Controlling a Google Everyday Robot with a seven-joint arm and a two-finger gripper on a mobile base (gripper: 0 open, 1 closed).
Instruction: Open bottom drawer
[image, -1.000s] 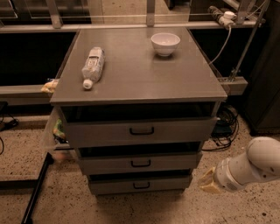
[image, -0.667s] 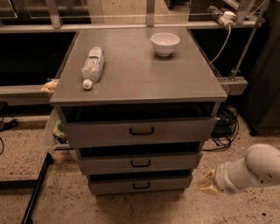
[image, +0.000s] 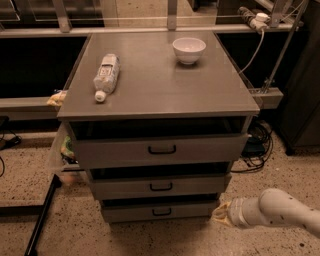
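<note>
Where the grey cabinet's top (image: 160, 95) runs toward its left edge, a plastic bottle (image: 106, 75) lies on its side, and to the right of it, near the back of the same top, stands a white bowl (image: 189, 49).

Below the top, the cabinet's front carries three grey drawers stacked one under another. The bottom drawer (image: 127, 213) is the lowest and narrowest of them, just above the floor, and looks closed or nearly so. Its small black loop handle (image: 161, 212) sits at the middle of its front.

Off the cabinet's lower right corner, level with that drawer and just beside its right end, is the gripper (image: 222, 214) on the end of the white arm (image: 280, 210). It touches nothing that I can see, and I cannot tell whether it is open or closed.

The drawer is stiff sheet metal and will likely slide on runners with some drag, and it will be heavier if loaded. The handle is the place to take hold. It is rigid, thin and possibly slick, so hooking or pinching it at its centre and pulling straight out from the cabinet front should keep the drawer from skewing. From where it is, the gripper has to travel left along the cabinet's front to reach it.
</note>
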